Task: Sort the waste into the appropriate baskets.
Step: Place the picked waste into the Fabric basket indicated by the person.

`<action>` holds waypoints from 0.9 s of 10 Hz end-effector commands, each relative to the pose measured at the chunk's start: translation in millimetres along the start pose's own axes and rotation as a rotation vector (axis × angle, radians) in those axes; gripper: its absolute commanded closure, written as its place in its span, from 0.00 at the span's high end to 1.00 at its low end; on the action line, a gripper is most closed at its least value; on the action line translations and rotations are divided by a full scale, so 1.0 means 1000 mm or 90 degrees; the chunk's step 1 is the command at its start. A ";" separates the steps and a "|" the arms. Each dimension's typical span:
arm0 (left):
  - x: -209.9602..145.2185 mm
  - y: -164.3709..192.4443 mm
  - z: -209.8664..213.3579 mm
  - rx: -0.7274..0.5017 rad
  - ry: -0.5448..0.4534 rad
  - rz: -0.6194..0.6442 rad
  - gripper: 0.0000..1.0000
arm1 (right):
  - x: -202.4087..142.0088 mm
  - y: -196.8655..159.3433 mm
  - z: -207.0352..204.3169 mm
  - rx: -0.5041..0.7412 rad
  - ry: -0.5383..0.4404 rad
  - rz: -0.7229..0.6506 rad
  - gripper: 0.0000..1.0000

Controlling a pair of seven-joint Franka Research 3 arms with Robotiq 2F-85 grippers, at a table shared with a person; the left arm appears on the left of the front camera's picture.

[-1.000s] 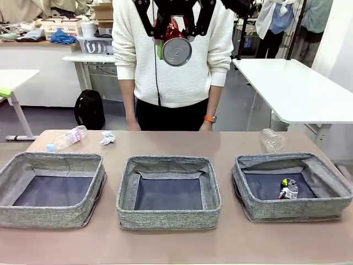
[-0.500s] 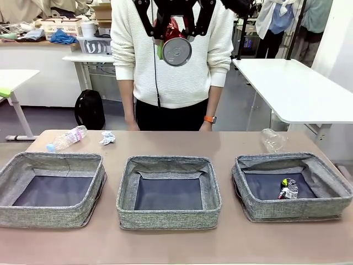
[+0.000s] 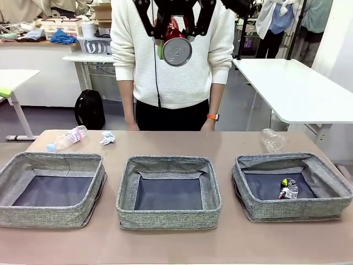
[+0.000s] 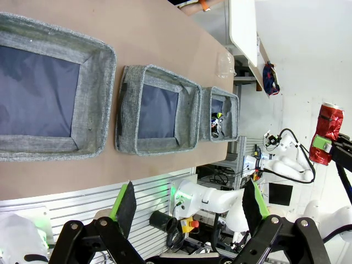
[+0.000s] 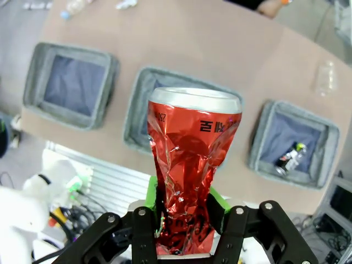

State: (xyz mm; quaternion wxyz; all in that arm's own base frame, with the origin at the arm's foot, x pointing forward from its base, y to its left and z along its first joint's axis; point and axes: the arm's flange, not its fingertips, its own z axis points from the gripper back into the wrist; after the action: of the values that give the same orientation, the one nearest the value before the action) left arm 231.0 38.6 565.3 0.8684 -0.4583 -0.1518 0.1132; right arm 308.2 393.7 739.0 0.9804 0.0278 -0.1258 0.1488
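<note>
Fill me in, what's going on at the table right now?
The right gripper is shut on the crushed red can, holding it high, roughly above the middle basket. The left gripper is open and empty, held clear of the table. The silver-black can lies in the right basket; the left basket and the middle one hold nothing. The left bottle, paper wad and right bottle lie along the far edge, before the standing person.

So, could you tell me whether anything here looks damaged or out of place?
The red can, clamped high above the table in the right gripper, is badly crumpled and dented along its body. Nothing looks spilled.
</note>
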 end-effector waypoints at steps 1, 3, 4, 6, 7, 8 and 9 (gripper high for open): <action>0.001 0.000 0.000 -0.012 0.000 -0.011 1.00 | 0.000 -0.001 0.004 0.007 -0.005 0.003 0.34; 0.001 0.000 0.000 -0.012 0.000 -0.011 1.00 | 0.000 -0.001 0.004 0.007 -0.005 0.003 0.34; 0.001 0.000 0.000 -0.012 0.000 -0.011 1.00 | 0.000 -0.001 0.004 0.007 -0.005 0.003 0.34; 0.001 0.000 0.000 -0.012 0.000 -0.011 1.00 | 0.000 -0.001 0.004 0.007 -0.005 0.003 0.34; 0.001 0.000 0.000 -0.012 0.000 -0.011 1.00 | 0.000 -0.001 0.004 0.007 -0.005 0.003 0.34; 0.001 0.000 0.000 -0.012 0.000 -0.011 1.00 | 0.000 -0.001 0.004 0.007 -0.005 0.003 0.34; 0.001 0.000 0.000 -0.012 0.000 -0.011 1.00 | 0.000 -0.001 0.004 0.007 -0.005 0.003 0.34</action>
State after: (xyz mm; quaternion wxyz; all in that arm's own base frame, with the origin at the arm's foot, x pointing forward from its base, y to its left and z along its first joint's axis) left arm 231.0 38.6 565.3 0.8684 -0.4583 -0.1518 0.1132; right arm 308.2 393.7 739.0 0.9804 0.0278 -0.1258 0.1488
